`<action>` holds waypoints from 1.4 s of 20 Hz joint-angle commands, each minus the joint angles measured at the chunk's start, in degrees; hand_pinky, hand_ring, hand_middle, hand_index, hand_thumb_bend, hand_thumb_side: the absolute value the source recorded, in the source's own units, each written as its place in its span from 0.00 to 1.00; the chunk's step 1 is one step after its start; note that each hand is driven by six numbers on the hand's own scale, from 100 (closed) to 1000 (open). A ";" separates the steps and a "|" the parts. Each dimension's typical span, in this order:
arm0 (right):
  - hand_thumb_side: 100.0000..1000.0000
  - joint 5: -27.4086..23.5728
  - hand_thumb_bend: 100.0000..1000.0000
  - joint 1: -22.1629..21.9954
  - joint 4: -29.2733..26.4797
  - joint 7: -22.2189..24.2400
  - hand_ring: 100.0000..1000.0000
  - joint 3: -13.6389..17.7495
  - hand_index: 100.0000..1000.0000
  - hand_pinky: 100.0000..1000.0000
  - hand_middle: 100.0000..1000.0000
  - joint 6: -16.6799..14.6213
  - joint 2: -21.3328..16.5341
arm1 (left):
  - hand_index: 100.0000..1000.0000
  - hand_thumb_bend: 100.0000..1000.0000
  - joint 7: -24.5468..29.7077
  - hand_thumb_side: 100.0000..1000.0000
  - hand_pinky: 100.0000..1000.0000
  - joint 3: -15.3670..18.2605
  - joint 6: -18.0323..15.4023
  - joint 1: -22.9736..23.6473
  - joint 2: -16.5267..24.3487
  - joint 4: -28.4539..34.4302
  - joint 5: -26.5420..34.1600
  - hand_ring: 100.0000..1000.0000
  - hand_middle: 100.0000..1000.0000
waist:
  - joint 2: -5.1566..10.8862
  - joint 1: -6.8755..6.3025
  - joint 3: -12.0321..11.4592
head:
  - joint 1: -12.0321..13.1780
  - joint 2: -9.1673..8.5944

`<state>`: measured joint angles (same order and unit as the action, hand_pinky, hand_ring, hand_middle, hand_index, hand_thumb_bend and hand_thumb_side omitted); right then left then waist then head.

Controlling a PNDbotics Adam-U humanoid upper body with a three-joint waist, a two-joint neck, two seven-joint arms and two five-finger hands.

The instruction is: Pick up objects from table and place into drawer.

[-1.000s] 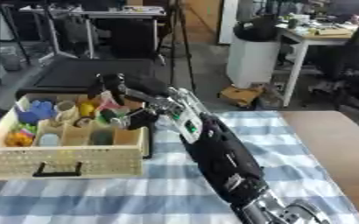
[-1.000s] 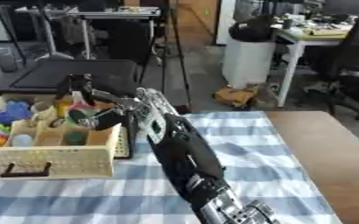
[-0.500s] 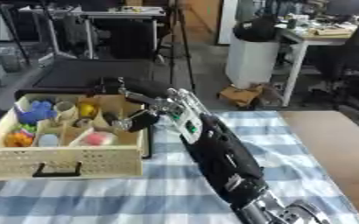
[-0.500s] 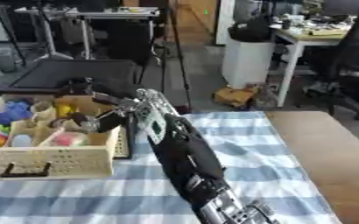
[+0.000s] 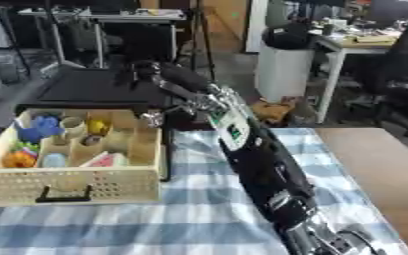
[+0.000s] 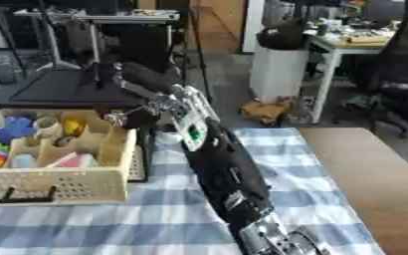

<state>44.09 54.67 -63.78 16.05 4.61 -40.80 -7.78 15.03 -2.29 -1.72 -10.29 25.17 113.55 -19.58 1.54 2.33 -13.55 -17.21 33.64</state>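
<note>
Covering table: blue-checked cloth (image 5: pixel 181 209), workshop clutter behind.

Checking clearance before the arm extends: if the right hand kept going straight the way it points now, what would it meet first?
The right hand points up and away, past the far rim of the cream drawer basket. Next in that line looks like the dark stand behind the table, though depth is unclear.

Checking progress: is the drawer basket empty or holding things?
Holding things: the drawer basket has coloured objects in several compartments, including blue, yellow and orange ones.
</note>
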 commanded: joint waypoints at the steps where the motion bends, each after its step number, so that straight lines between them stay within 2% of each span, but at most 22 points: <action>1: 0.01 -4.41 0.00 -1.02 -4.69 -2.65 0.58 0.46 0.80 0.72 0.75 3.03 -4.10 | 0.73 0.00 0.43 1.00 0.00 -0.01 -1.59 0.35 3.25 1.04 0.63 0.00 0.00 | 0.65 -0.19 0.39 | 0.84 0.47; 6: 0.20 -8.26 0.00 -6.37 -7.63 -1.61 0.55 1.83 0.80 0.71 0.74 6.42 -6.74 | 0.72 0.00 5.62 1.00 0.00 -2.29 -6.98 4.17 7.92 1.04 8.09 0.00 0.00 | 0.76 -0.34 1.30 | 1.83 0.58; 8: 0.21 -9.53 0.00 -8.28 -8.68 -0.56 0.54 2.85 0.81 0.70 0.74 7.90 -7.52 | 0.72 0.00 7.54 1.00 0.00 -2.54 -8.35 5.51 10.30 1.04 8.99 0.00 0.00 | 0.79 -0.47 1.50 | 2.14 0.65; 9: 0.21 -10.12 0.00 -9.10 -9.23 -0.01 0.54 3.38 0.81 0.70 0.74 8.67 -7.80 | 0.72 0.00 8.45 1.00 0.02 -2.65 -9.02 5.93 11.56 1.04 8.58 0.00 0.02 | 0.84 -0.56 1.59 | 2.32 0.74; 11: 0.22 -11.08 0.00 -10.30 -10.29 0.95 0.53 4.21 0.81 0.70 0.74 10.06 -8.16 | 0.71 0.00 10.26 1.00 0.14 -3.06 -10.36 6.16 13.79 1.04 7.03 0.00 0.10 | 0.96 -0.70 1.72 | 2.56 0.90; 12: 0.22 -11.43 0.00 -10.72 -10.73 1.36 0.53 4.50 0.81 0.70 0.74 10.61 -8.28 | 0.71 0.00 11.32 1.00 0.25 -3.35 -11.00 6.03 14.77 1.04 5.99 0.08 0.21 | 1.01 -0.75 1.78 | 2.64 0.95; 13: 0.22 -11.74 0.00 -11.06 -11.10 1.73 0.53 4.72 0.81 0.70 0.74 11.07 -8.33 | 0.71 0.00 12.66 1.00 0.31 -3.78 -11.45 5.75 15.77 1.04 4.85 0.19 0.30 | 1.07 -0.82 1.88 | 2.77 1.02; 14: 0.22 -12.00 0.00 -11.33 -11.45 2.06 0.53 4.89 0.81 0.70 0.74 11.46 -8.34 | 0.70 0.00 14.12 1.00 0.34 -4.24 -11.63 5.33 16.54 1.04 3.75 0.25 0.34 | 1.13 -0.86 1.96 | 2.84 1.09; 15: 0.23 -12.22 0.00 -11.58 -11.76 2.36 0.53 5.04 0.81 0.70 0.73 11.80 -8.30 | 0.69 0.00 15.53 1.00 0.40 -4.81 -11.52 4.79 17.18 1.04 2.80 0.41 0.46 | 1.19 -0.91 2.08 | 2.94 1.16; 18: 0.23 -12.76 0.00 -12.14 -12.58 3.12 0.53 5.28 0.81 0.70 0.73 12.56 -7.98 | 0.72 0.00 19.28 1.00 0.47 -7.23 -9.70 2.73 18.04 1.04 1.39 0.55 0.58 | 1.30 -0.98 2.49 | 3.22 1.18; 20: 0.23 -13.03 0.00 -12.29 -12.92 3.60 0.53 5.26 0.81 0.70 0.73 12.80 -7.77 | 0.73 0.00 21.45 1.00 0.49 -9.07 -7.68 0.84 18.23 1.04 0.79 0.58 0.62 | 1.31 -0.99 2.79 | 3.39 1.19; 22: 0.23 -13.28 0.00 -12.38 -13.16 4.02 0.53 5.21 0.81 0.70 0.73 12.94 -7.50 | 0.77 0.00 23.87 1.00 0.54 -11.02 -5.28 -1.29 18.41 1.04 -0.18 0.64 0.71 | 1.26 -1.02 3.17 | 3.68 1.12; 28: 0.23 -13.79 0.00 -12.33 -13.95 4.99 0.52 5.15 0.81 0.70 0.73 13.18 -6.87 | 0.80 0.00 28.80 1.00 0.61 -14.94 2.12 -6.06 18.23 0.98 -3.06 0.69 0.76 | 0.52 -1.01 4.32 | 4.06 0.88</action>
<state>30.96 41.31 -76.30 20.78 9.53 -27.63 -14.06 43.06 -16.88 -1.04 -15.38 41.87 113.57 -21.97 1.63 1.54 -9.17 -13.36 34.62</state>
